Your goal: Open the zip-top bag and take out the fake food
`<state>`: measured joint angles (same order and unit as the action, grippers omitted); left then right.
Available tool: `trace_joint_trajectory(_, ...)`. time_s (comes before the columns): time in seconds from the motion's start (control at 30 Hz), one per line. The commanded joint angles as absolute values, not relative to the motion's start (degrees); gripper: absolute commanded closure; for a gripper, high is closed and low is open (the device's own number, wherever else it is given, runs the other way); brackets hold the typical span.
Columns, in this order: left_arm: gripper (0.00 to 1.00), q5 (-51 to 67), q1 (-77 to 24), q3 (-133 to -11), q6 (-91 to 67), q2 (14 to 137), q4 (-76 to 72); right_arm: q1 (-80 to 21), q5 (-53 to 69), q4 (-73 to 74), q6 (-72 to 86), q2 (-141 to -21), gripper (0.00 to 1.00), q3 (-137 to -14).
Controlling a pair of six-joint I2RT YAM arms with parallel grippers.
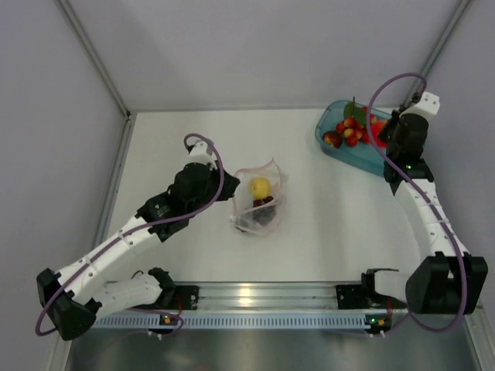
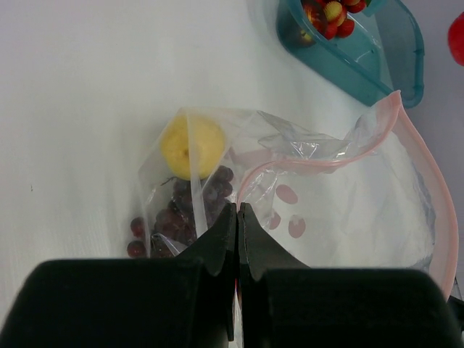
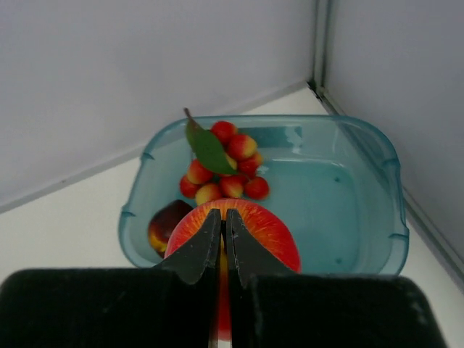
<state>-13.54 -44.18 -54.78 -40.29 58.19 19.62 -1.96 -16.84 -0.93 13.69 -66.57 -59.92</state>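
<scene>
A white table (image 1: 193, 255) carries a teal tub (image 1: 363, 158) at far right and, mid-table, the open zip-top bag (image 2: 348, 210), its rim pinched in the closed left gripper (image 2: 238, 209), with a lemon (image 2: 192, 145) and purple grapes (image 2: 177, 214) inside, while the right gripper (image 3: 223, 214), closed on a red apple (image 3: 268, 228), hangs above the tub's small red berries (image 3: 232, 170).

Teal translucent tub (image 1: 362, 157) sits near the white table's (image 1: 193, 255) far-right corner.

Right gripper (image 3: 222, 216) pinching a glossy red plastic apple (image 3: 270, 230)
right above a teal see-through tub (image 3: 355, 181) of small red berries (image 3: 233, 168)
</scene>
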Motion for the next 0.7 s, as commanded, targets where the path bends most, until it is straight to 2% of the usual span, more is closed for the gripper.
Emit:
trace_joint_trajectory(0.0,1.0,-12.9,-44.3,-55.5,-38.8,56.6,18.2,3.2,-15.6,-6.7,17.5,-70.2,1.0,-60.6)
trace_joint_trajectory(0.3,1.0,-10.3,-44.3,-53.8,-38.0,54.6,19.3,7.3,-25.9,-18.0,14.1,-87.2,1.0,-62.6)
trace_joint_trajectory(0.5,1.0,-9.3,-44.3,-54.2,-37.3,52.2,20.9,9.7,-22.7,-21.4,14.1,-97.9,1.0,-65.3)
trace_joint_trajectory(0.67,1.0,-8.3,-44.3,-54.1,-36.8,51.2,21.7,11.3,-17.6,-24.3,14.3,-102.3,0.99,-66.3)
